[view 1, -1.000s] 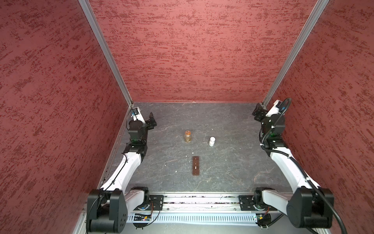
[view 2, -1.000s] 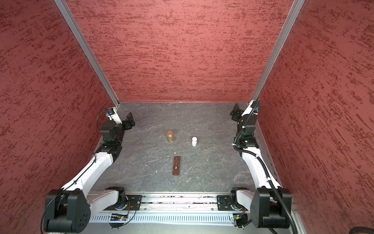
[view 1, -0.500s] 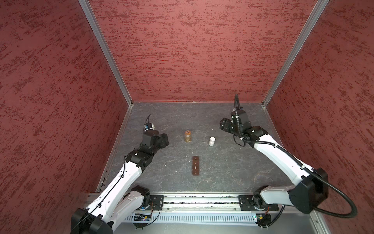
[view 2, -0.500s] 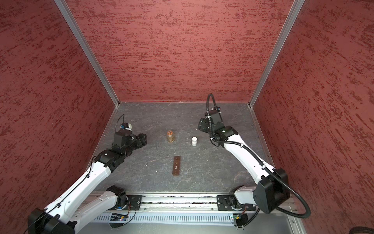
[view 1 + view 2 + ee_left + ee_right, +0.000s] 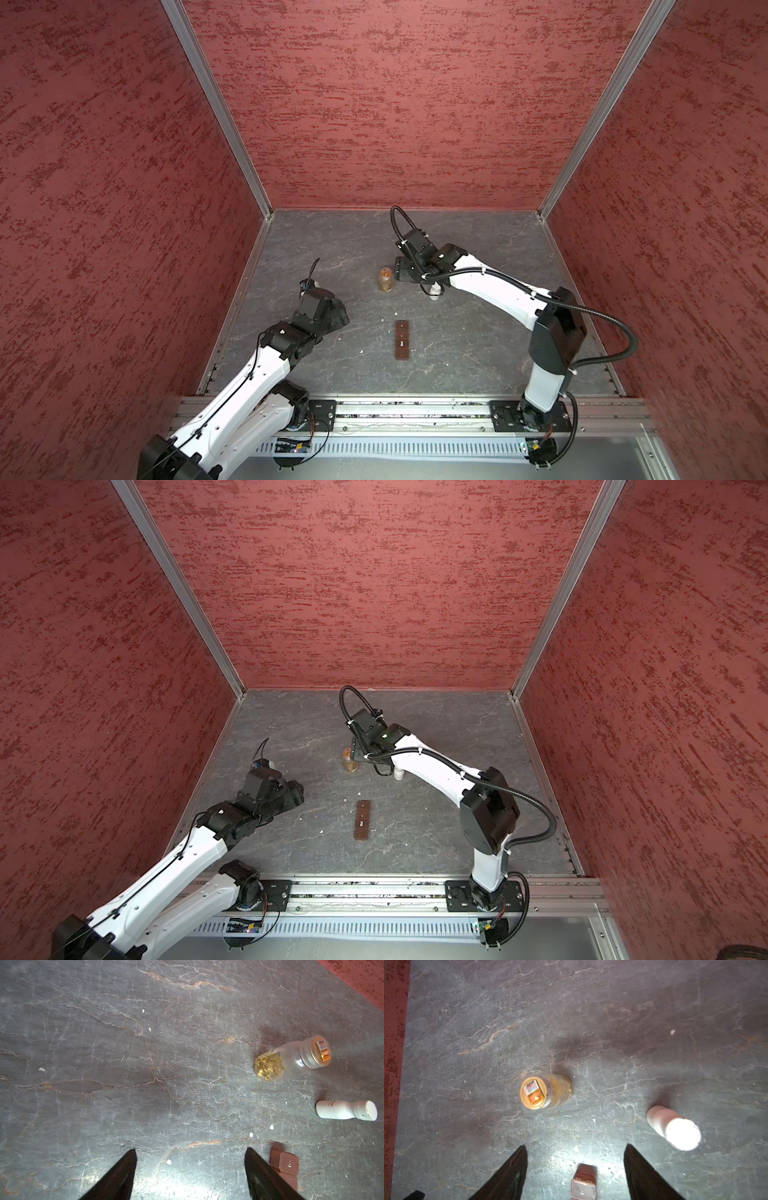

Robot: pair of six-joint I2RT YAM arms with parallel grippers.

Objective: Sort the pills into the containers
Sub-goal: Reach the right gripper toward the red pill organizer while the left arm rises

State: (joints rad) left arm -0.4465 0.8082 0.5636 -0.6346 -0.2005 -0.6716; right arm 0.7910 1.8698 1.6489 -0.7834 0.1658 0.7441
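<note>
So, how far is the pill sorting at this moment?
Done: no pill visibly in the brown box. In hand: nothing; left fingers and right fingers are open, empty. Left: pills are still in the amber bottle.

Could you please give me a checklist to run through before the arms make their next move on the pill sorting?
1. The left end effector is open and empty: ok.
2. The right end effector is open and empty: ok.
3. The amber bottle stands upright with its cap on: ok.
4. The white bottle stands upright: ok.
5. The brown box has its cells open to take pills: cannot tell.
6. The pills are located, inside the amber bottle: ok.
</note>
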